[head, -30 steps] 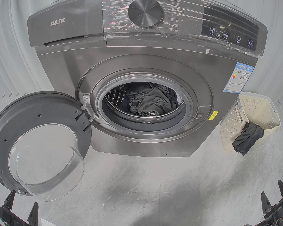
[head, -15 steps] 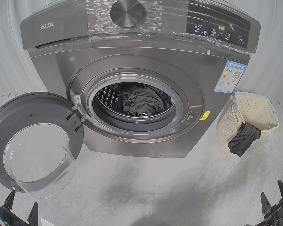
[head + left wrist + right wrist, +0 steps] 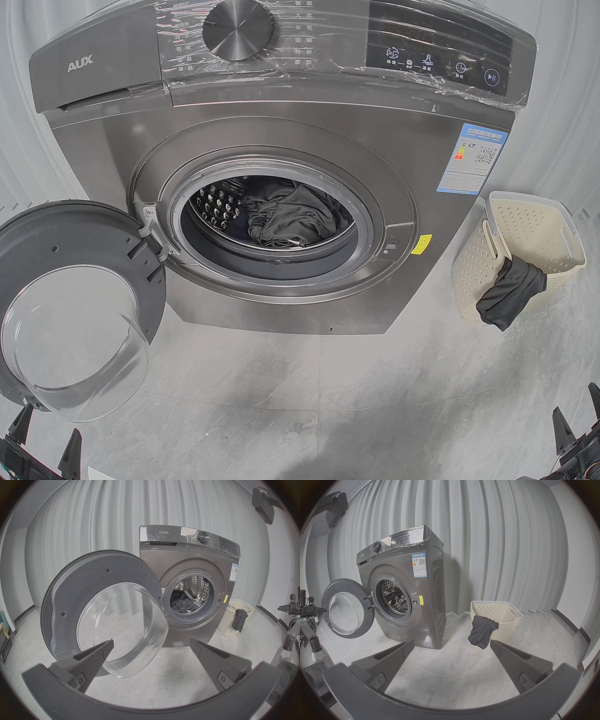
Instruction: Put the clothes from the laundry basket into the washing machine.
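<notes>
1. While one dark garment (image 3: 511,292) hangs over the near rim of the laundry basket (image 3: 539,232), right of the washing machine (image 3: 300,125), a brush rather than a firm pinch could drop it onto the floor (image 3: 350,387).
2. Both the left gripper (image 3: 150,642) and the right gripper (image 3: 451,642) hang low with fingers spread apart, holding nothing, only the right one well back from everything.
3. Swung wide to the left, the door (image 3: 75,237) stands near the left gripper; a careless swing could strike it.
4. Dark clothes (image 3: 294,219) already lie in the drum (image 3: 215,206); trailing cloth might catch on its edge.
5. Bare floor between machine and basket gives the right arm open room.
</notes>
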Robot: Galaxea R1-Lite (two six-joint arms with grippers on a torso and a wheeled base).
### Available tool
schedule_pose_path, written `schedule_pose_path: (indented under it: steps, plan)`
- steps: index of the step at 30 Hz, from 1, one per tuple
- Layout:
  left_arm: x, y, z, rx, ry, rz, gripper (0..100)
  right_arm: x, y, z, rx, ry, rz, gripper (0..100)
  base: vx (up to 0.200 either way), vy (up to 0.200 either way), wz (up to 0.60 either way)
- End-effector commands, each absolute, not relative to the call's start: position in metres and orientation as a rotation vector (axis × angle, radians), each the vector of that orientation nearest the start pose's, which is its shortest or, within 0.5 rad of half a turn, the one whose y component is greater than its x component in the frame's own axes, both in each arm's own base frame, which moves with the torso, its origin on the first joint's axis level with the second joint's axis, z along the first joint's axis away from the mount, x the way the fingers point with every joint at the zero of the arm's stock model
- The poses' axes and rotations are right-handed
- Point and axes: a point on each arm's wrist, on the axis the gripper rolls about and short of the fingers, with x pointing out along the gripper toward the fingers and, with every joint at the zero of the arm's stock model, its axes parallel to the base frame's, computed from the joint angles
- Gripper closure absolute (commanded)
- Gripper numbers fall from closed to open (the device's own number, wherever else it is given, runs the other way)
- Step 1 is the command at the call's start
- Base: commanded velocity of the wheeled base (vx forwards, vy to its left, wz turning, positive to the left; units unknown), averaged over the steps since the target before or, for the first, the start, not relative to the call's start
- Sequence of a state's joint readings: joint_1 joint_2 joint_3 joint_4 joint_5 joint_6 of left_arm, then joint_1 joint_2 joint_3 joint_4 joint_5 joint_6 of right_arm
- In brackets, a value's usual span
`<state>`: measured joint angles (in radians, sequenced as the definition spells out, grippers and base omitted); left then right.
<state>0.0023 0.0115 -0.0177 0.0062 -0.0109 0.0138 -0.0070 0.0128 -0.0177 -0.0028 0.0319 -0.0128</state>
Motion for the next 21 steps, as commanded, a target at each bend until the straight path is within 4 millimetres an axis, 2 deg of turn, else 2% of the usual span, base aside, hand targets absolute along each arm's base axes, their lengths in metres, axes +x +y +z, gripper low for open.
schedule_pose_path:
  steps: [1, 8, 17, 21]
  plan:
    - [-0.0226, -0.0003, 0.0754, 0.012, 0.009, -0.006, 0, -0.0222, 0.0009, 0.076, -0.012, 0.004, 0.025, 0, 0.0, -0.2, 0.0]
    - [-0.0226, -0.0003, 0.0754, 0.012, 0.009, -0.006, 0, -0.0222, 0.0009, 0.076, -0.012, 0.004, 0.026, 0, 0.0, -0.2, 0.0]
    - [-0.0226, -0.0003, 0.0754, 0.014, 0.009, -0.006, 0, -0.0222, 0.0009, 0.076, -0.014, 0.004, 0.025, 0, 0.0, 0.0, 0.0]
    - [-0.0226, -0.0003, 0.0754, 0.014, 0.009, -0.006, 0, -0.0222, 0.0009, 0.076, -0.014, 0.004, 0.026, 0, 0.0, -0.2, 0.0]
